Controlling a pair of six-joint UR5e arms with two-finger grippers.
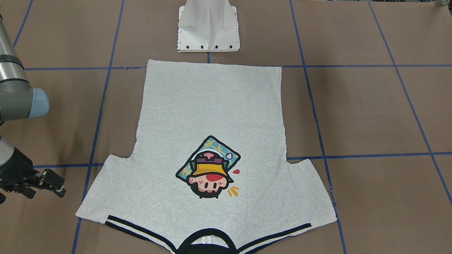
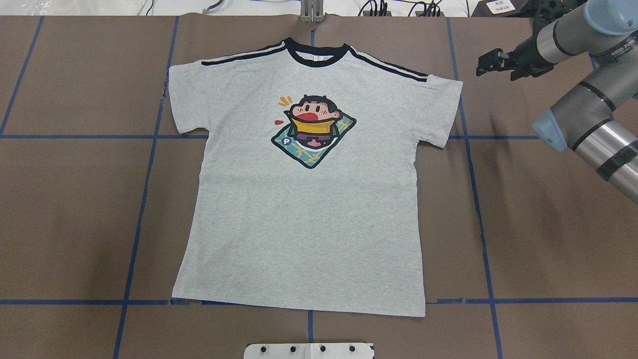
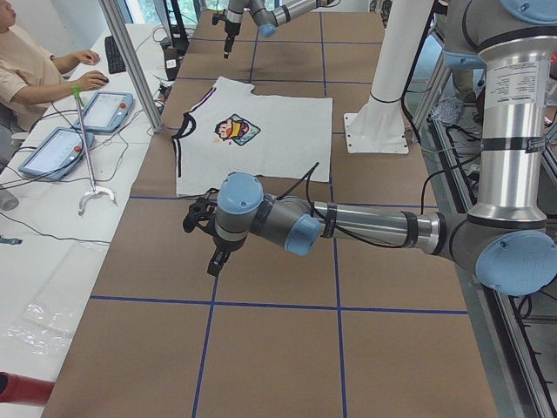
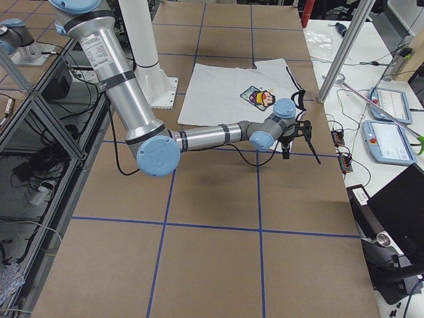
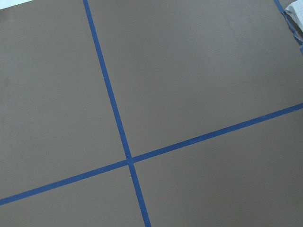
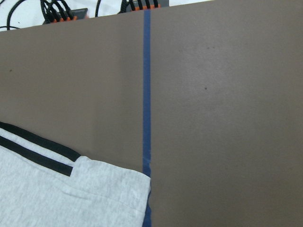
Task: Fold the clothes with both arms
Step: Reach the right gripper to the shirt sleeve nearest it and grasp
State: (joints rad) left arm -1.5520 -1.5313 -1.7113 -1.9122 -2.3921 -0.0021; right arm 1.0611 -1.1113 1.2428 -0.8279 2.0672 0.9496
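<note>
The clothes are one light grey T-shirt (image 2: 309, 224) lying flat and face up, its cartoon print (image 2: 313, 130) showing. The black neckband (image 2: 315, 54) points away from the robot and the hem lies near the base. My right gripper (image 2: 484, 64) hovers over bare table just outside the shirt's right sleeve (image 2: 441, 107), apart from it, fingers spread and empty. It also shows as the right gripper (image 1: 56, 185) facing the shirt (image 1: 212, 106). The right wrist view shows that sleeve corner (image 6: 71, 194). My left gripper (image 3: 202, 244) hangs over bare table well clear of the shirt (image 3: 261, 157); it is open and empty.
The white pedestal base (image 1: 208, 28) stands just behind the shirt's hem. Blue tape lines (image 2: 144, 199) grid the brown table. A person (image 3: 26, 70) sits at a side desk with tablets (image 3: 104, 109). Cables (image 2: 398, 7) run along the far edge.
</note>
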